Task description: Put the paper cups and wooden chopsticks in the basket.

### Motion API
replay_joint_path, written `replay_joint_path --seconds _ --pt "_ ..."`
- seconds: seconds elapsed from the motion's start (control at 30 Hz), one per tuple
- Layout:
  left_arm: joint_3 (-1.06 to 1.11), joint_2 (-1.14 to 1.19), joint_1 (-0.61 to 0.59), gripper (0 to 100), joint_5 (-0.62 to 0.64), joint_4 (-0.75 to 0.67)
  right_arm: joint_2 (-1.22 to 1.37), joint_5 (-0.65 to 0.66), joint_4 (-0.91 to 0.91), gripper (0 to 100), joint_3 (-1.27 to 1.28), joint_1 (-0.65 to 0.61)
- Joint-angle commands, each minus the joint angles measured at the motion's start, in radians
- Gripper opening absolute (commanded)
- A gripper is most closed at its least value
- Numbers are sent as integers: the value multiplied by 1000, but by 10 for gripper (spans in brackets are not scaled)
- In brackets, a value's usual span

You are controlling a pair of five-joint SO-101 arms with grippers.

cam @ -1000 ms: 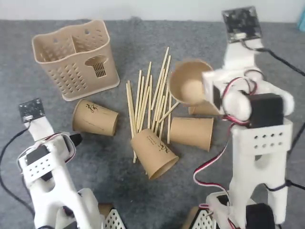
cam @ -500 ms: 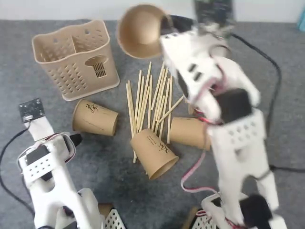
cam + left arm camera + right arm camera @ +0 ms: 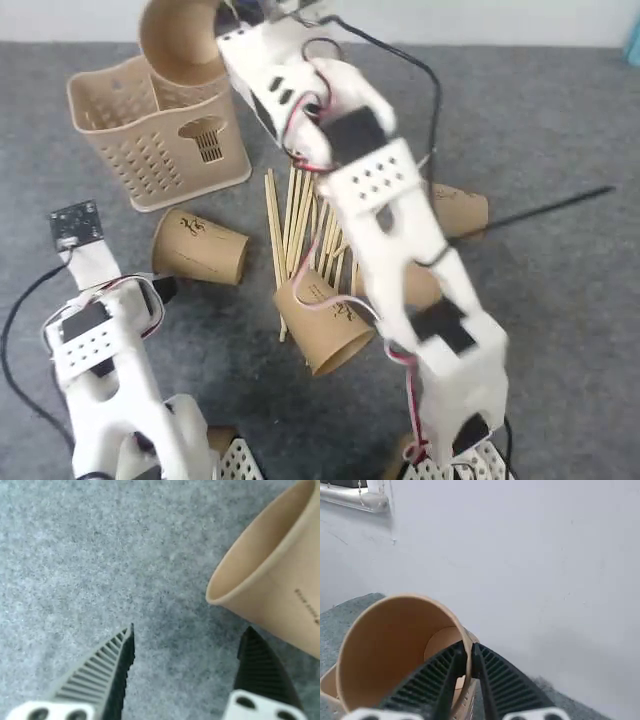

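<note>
My right gripper (image 3: 218,28) is shut on the rim of a paper cup (image 3: 180,40), held tilted in the air just above the beige basket (image 3: 160,130). In the right wrist view the fingers (image 3: 468,656) pinch the cup's wall (image 3: 390,645), one inside and one outside. My left gripper (image 3: 189,640) is open, low over the grey mat, beside the mouth of a lying cup (image 3: 272,585). That cup (image 3: 200,247) lies in front of the basket. Wooden chopsticks (image 3: 300,215) lie fanned out mid-table, partly under the right arm.
Another cup (image 3: 325,322) lies on the chopsticks' near ends. One more cup (image 3: 458,210) lies right of the right arm, and a third (image 3: 415,288) is mostly hidden behind it. A black cable (image 3: 560,205) crosses the mat at right.
The right arm has swung left and away with the cup, from beside the chopsticks to above the basket. The left arm has barely moved.
</note>
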Motion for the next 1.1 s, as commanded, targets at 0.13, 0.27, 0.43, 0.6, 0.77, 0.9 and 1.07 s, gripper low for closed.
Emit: replay_joint_path --seconds 0.13,0.27,0.43,0.6,0.77,0.9,1.07 --pt "-4 -29 25 320 -17 -26 231 -14 108 8 -400 -22" --pt "-4 -29 25 320 -17 -26 288 -120 171 8 -488 -18" --pt "-4 -29 25 320 -17 -37 306 -144 183 8 -494 -16" --pt "-4 -29 25 320 -17 -37 295 -147 260 8 -503 -24" --pt "-4 -29 25 320 -18 -38 278 -147 306 9 -496 -15" --pt "-4 -29 25 320 -18 -38 285 -141 300 16 -496 -15" --pt "-4 -29 25 320 -18 -38 283 -147 252 130 -494 -19"
